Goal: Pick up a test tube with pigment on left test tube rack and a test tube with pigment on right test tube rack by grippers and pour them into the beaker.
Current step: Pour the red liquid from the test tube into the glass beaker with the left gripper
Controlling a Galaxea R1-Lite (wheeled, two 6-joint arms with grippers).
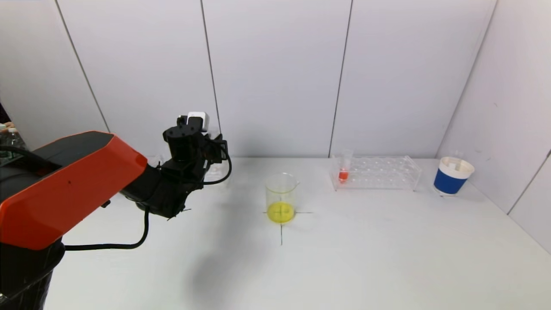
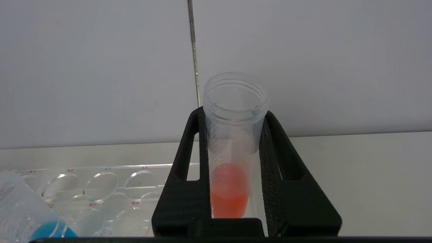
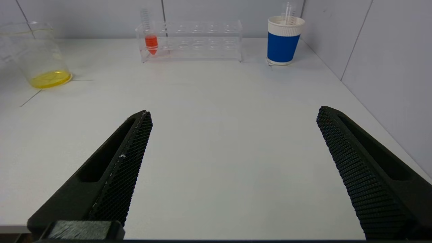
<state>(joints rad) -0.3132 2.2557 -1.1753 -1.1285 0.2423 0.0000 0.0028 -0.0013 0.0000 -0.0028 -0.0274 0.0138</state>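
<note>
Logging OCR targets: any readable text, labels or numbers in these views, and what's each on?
"A2", "A3", red, by holes in the top plate of the left test tube rack.
"B3", "B4", red, next row.
Other rack labels: cut off or too blurred.
Graduation marks on the held test tube: no readable numbers.
Beaker, blue paper cup: no text visible.

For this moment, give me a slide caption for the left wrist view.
Left gripper shut on an upright open tube of orange-red liquid, above the clear rack.
</note>
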